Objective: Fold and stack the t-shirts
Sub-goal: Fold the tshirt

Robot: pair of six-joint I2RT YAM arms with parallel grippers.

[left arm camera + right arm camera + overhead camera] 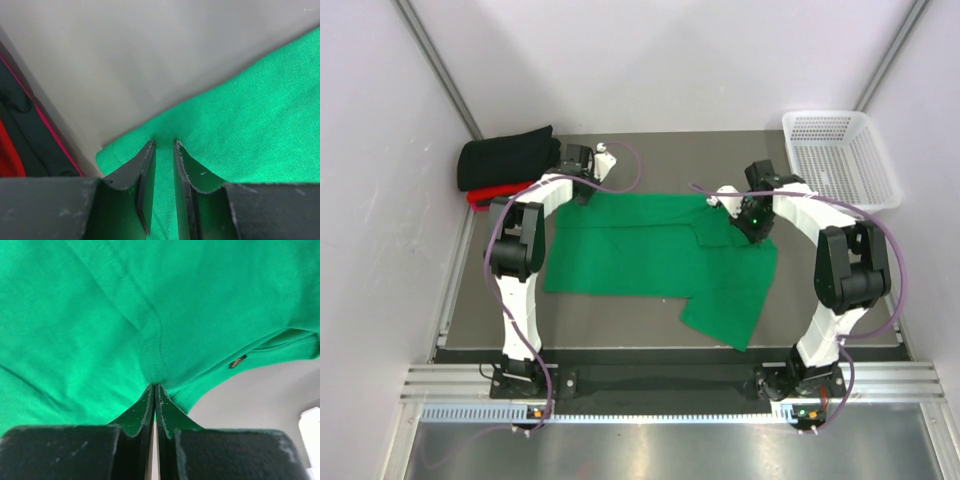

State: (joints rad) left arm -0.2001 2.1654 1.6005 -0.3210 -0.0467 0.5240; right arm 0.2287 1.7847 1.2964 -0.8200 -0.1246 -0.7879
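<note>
The bright green t-shirt (650,260) lies spread flat across the middle of the table, with one part folded over at its right side. My left gripper (583,188) is at its back left corner; in the left wrist view the gripper (163,144) is slightly open over the green cloth (240,110). My right gripper (756,226) is at the shirt's back right; in the right wrist view it (155,386) pinches a seam of the green cloth (125,315). The folded black t-shirt (507,157) lies on the red t-shirt (480,198) at the back left.
A white mesh basket (820,116) stands at the back right corner. Grey walls close in the table on the left, right and back. The black shirt (25,135) and the red shirt (7,162) lie close to the left of my left gripper.
</note>
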